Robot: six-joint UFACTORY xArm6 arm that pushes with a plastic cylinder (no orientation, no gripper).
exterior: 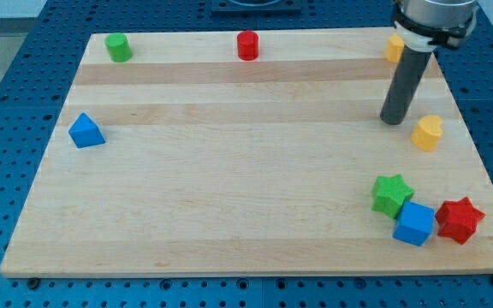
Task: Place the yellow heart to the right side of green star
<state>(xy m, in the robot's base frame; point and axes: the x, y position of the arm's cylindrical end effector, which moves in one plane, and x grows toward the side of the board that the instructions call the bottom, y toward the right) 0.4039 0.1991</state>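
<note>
Nearest the camera sits the blue cube [414, 224], close to the counter's [229, 188] bottom edge at the view's right. Taking the green star [392, 193] as the landmark: the blue cube lies just below it and slightly to the view's right, touching or nearly touching it. The red star [460, 219] lies to the view's right of the green star and a little lower, right against the blue cube's side.

The yellow heart [428, 133] stands above the green star, toward the view's top and a bit to the view's right, clearly apart from it. My tip [393, 121] rests on the counter above the green star as well, just to the view's left of the yellow heart, with a small gap between rod and heart. No hand exists on this arm, only the straight dark rod, so nothing is gripped.

A second yellow block [394, 47] sits far above the green star at the counter's top edge, partly hidden behind the rod; its shape cannot be made out.

Well to the view's left of the green star lie the blue triangle [86, 131], the green cylinder [118, 47] and the red cylinder [247, 44], the two cylinders along the top edge.
</note>
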